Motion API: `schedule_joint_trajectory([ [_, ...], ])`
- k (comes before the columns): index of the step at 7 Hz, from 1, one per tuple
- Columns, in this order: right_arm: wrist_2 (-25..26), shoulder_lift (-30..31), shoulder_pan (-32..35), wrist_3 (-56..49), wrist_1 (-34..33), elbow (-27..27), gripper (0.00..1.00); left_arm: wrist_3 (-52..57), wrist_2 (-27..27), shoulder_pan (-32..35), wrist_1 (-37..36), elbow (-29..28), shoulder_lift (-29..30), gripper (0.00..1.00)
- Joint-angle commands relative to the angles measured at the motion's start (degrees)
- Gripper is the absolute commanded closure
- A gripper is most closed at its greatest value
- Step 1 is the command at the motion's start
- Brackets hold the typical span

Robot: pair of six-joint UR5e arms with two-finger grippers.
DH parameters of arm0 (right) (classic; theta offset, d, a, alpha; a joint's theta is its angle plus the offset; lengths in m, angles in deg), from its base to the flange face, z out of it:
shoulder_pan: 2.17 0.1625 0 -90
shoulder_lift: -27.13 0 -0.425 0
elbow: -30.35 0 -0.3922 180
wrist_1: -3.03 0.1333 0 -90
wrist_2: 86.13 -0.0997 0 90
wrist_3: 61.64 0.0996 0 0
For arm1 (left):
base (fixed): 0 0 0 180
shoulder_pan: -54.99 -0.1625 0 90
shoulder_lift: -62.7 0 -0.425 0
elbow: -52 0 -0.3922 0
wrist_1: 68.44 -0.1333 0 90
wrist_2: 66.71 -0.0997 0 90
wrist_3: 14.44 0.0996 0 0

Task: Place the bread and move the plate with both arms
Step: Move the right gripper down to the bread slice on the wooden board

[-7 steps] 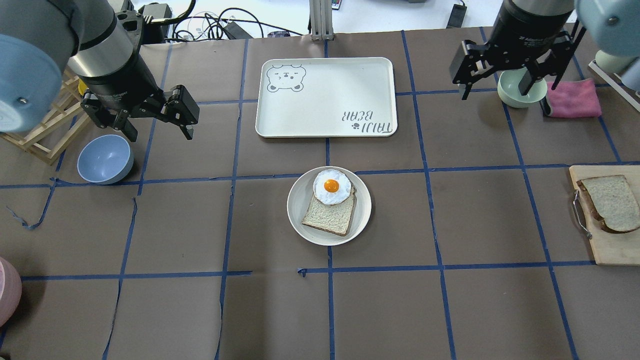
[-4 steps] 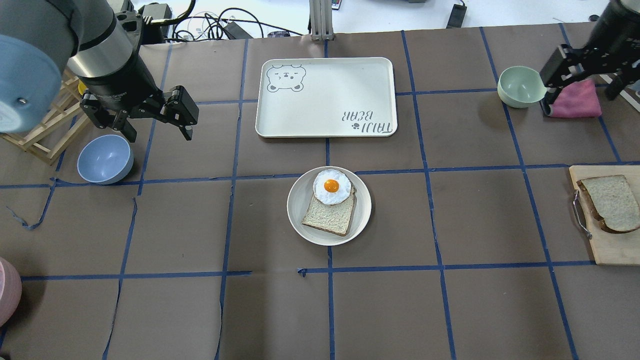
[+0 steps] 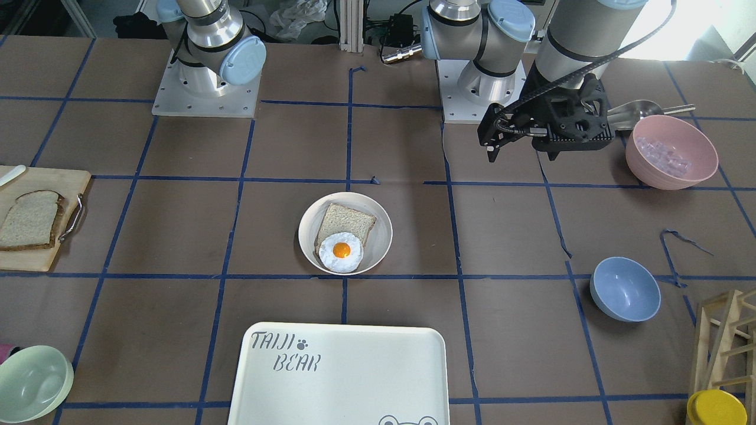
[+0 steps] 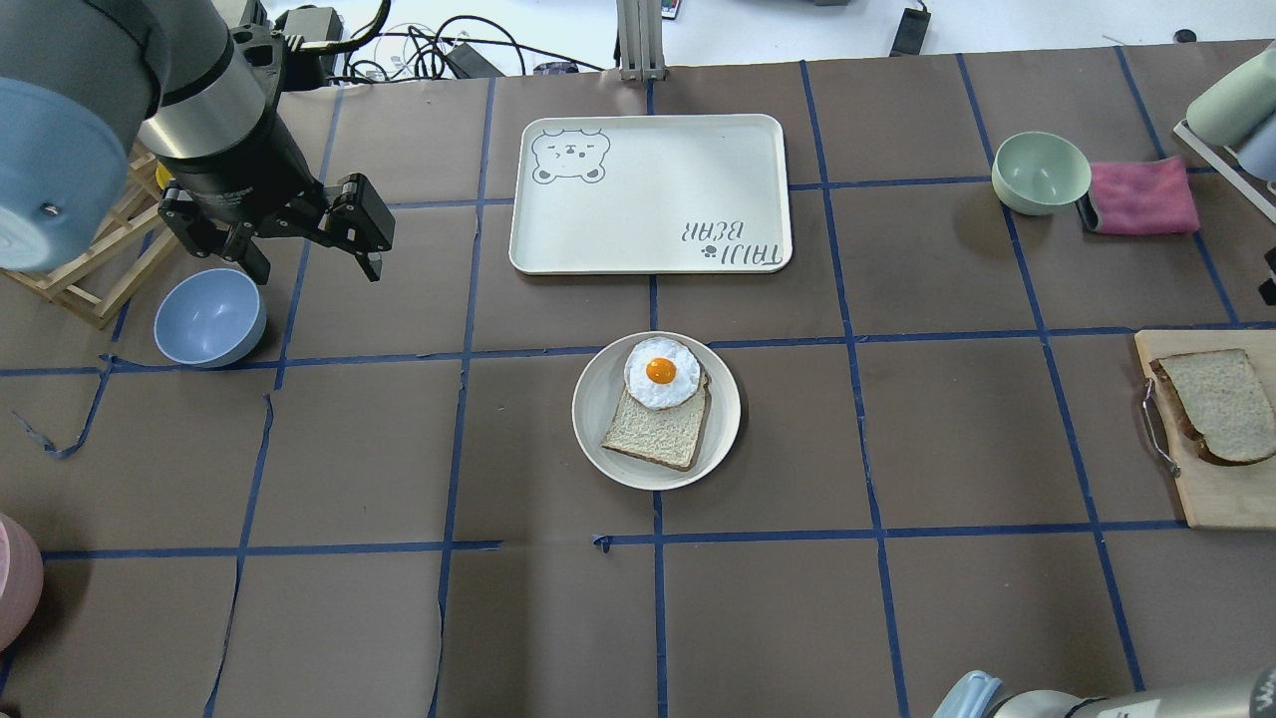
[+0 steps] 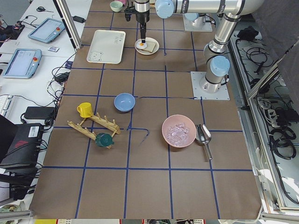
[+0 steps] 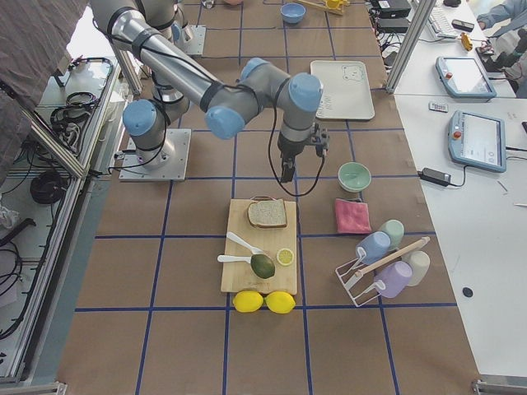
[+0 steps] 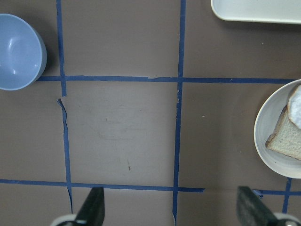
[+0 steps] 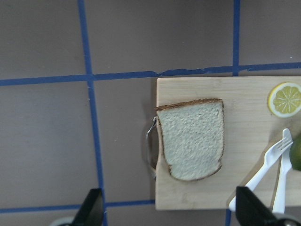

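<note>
- I'm seeing the bread lying flat on the cutting board at the right end of the bench, one long side running along the board edge by the wire handle.
- The right claw is hanging above it with its fingers spread wide, gripping nothing.
- The left claw is also gaping and empty, hovering near the blue bowl and well apart from the plate.
- The plate is sitting mid-bench, carrying a tan slice with a fried egg on top. The tray is lying beyond it.
- I'm judging the bread as light and soft. It's probably going to flex or dent under a hard pinch, so I'm planning on low force.
- For the grip, I'm aiming across the two straight crust sides, near the middle of the slice. The crust is looking like the firmest part.
- The handle-side finger is going to be tight against the wire handle and the board edge, so I'm watching for a snag there.
- I'm treating the plate as stiff, smooth and likely slippery, with a shallow raised rim.
- For the two-arm move, I'm thinking one claw on each of two opposite bare stretches of rim, keeping it level since the stack is lying loose.
</note>
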Motion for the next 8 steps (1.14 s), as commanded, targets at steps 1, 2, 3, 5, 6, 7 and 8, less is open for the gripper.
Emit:
schedule_joint_trajectory([
  [1, -1.3, -4.5, -5.3, -5.3, -7.3, -5.3, 0.00, 0.0, -0.1, 0.1, 0.1, 0.1, -0.1, 0.00],
  [2, -1.5, -6.2, -5.8, -8.1, -12.0, -6.7, 0.00, 0.0, -0.1, 0.0, 0.1, 0.1, 0.0, 0.00],
  [3, -1.6, -8.2, -5.9, -9.5, -13.6, -7.5, 0.01, 0.0, -0.1, 0.1, 0.1, 0.1, 0.1, 0.00],
  [5, -2.2, -9.1, -6.4, -8.5, -13.9, -7.7, 0.14, 0.0, -0.1, 0.0, 0.1, 0.1, 0.0, 0.00],
  [6, -2.2, -10.1, -6.7, -8.3, -13.9, -7.7, 0.20, 0.0, -0.1, 0.0, 0.1, 0.1, 0.0, 0.00],
  [7, -2.3, -11.2, -6.8, -8.0, -13.9, -7.7, 0.36, 0.0, 0.0, 0.0, 0.1, 0.1, 0.1, 0.00],
  [8, -2.2, -11.3, -6.8, -8.0, -13.9, -7.7, 0.41, 0.0, 0.0, 0.0, 0.1, 0.1, 0.1, 0.00],
])
